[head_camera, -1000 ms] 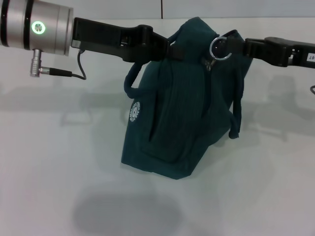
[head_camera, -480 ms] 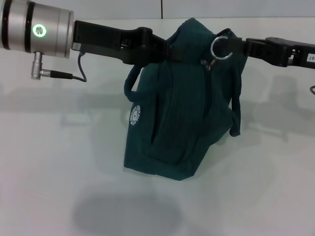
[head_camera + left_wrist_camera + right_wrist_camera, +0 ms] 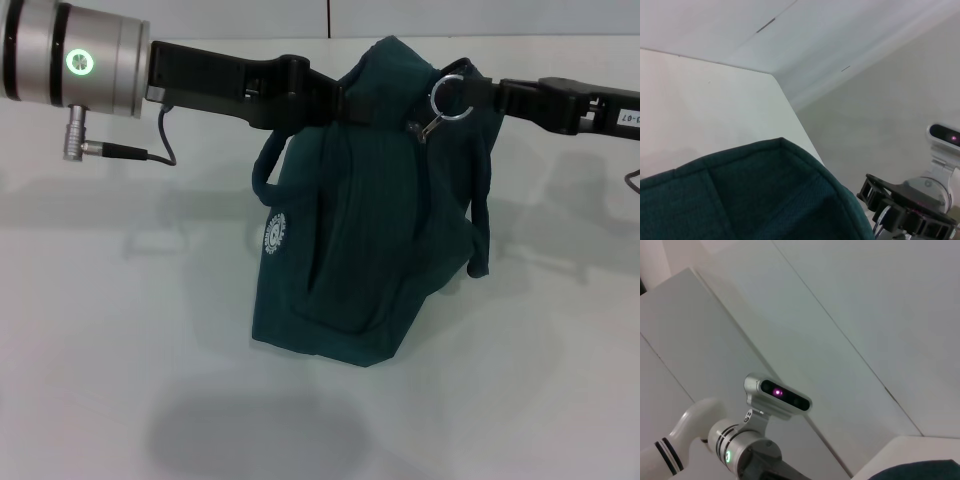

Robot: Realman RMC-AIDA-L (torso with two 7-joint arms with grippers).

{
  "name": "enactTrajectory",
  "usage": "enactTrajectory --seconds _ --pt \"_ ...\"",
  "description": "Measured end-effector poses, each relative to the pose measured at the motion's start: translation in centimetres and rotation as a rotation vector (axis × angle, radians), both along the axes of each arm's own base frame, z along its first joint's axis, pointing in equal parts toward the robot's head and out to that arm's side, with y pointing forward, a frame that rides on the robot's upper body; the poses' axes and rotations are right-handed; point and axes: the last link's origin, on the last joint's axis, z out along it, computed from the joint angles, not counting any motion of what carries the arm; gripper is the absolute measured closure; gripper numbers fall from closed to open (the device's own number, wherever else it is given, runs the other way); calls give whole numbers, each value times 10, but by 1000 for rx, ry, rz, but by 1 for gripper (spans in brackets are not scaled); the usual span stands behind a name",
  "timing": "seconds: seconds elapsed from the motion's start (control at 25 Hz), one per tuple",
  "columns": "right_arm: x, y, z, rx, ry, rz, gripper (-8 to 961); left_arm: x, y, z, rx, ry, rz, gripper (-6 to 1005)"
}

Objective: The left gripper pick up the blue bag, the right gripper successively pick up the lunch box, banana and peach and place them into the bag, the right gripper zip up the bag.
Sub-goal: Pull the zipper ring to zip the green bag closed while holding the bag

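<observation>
Blue bag [image 3: 370, 220] hanging above the white tabletop [image 3: 120, 330], base tilted, held at its upper left by the left gripper [image 3: 345, 103], fingers closed on the fabric. Right gripper [image 3: 470, 92] at the bag's upper right, fingers pinching the metal zip ring [image 3: 447, 99].

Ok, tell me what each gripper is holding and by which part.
The left gripper holds the blue bag by its top edge. The right gripper grips the ring pull of the zip at the bag's top.
</observation>
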Motion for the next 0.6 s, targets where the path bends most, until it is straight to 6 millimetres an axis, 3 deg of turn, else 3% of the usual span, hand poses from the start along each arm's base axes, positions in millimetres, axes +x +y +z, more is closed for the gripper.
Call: enactTrajectory --seconds 0.16,0.36,0.6 --pt "-2 0 -2 -2 2 5 950 -1 0 1 14 -17 5 967" --pt "-4 0 -2 -4 4 12 950 -6 -1 3 46 -32 -5 876" --pt "-6 1 -3 -6 8 20 950 -20 -2 14 151 -74 -41 644"
